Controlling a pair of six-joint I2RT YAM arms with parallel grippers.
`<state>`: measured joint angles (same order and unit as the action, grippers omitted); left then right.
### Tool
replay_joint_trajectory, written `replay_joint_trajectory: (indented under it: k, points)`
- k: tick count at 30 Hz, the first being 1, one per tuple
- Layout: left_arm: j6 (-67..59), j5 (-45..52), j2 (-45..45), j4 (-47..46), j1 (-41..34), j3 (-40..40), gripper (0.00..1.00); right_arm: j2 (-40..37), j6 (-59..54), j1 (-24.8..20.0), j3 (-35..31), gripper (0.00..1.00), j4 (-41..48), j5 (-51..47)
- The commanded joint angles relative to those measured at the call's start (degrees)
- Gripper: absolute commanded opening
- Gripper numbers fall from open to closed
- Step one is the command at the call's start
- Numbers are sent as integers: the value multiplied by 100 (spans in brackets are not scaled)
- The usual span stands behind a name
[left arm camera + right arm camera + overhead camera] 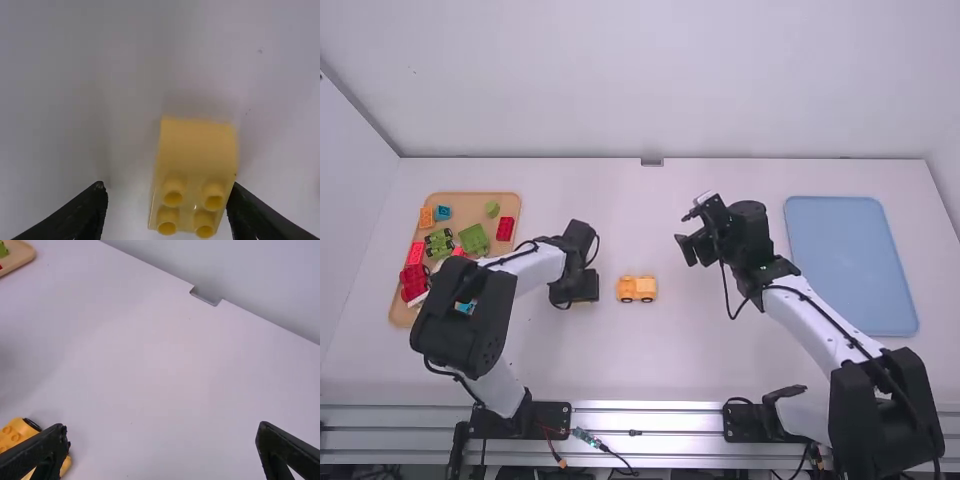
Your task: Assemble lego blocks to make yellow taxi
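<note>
My left gripper is low over the table, left of the orange-yellow wheeled car base. In the left wrist view, a yellow sloped block with studs lies between the fingers of my left gripper; the right finger is right against its side, while a gap separates it from the left one. My right gripper hangs open above the table, up and to the right of the car base. From the right wrist, the car base is partly behind one finger of my right gripper.
A wooden tray of red, green, blue and orange blocks lies at the far left, partly under the left arm. A flat blue tray lies on the right. The back wall rises behind the table edge.
</note>
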<state>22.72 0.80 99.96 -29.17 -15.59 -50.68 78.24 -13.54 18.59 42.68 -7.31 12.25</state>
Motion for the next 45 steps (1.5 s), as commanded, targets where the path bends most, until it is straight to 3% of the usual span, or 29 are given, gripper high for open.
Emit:
replay_joint_trajectory:
  k: [1,6,12,15,21,23,27,29,45]
  points:
    - [-39,-37,8,4,-20,42,60,-90,24,31,-31,99,15,-9]
    - [-188,74,10,218,-20,127,44,-90,28,-28,-31,99,48,-11]
    - [-155,129,10,238,-20,123,35,-90,24,-24,-31,99,66,-9]
    - [239,111,10,253,-20,123,24,-90,24,28,-33,99,61,-11]
    - [977,111,8,327,-22,120,31,-90,22,9,-31,99,61,-9]
    - [1653,114,8,389,-13,123,17,-90,22,9,-31,99,63,-9]
    - [2851,111,8,386,-13,123,12,-90,24,9,-31,99,63,-9]
    - [3334,133,8,380,-13,123,2,-90,22,11,-31,99,68,-9]
    - [7231,881,8,435,-11,127,2,-90,24,11,-31,99,46,-11]
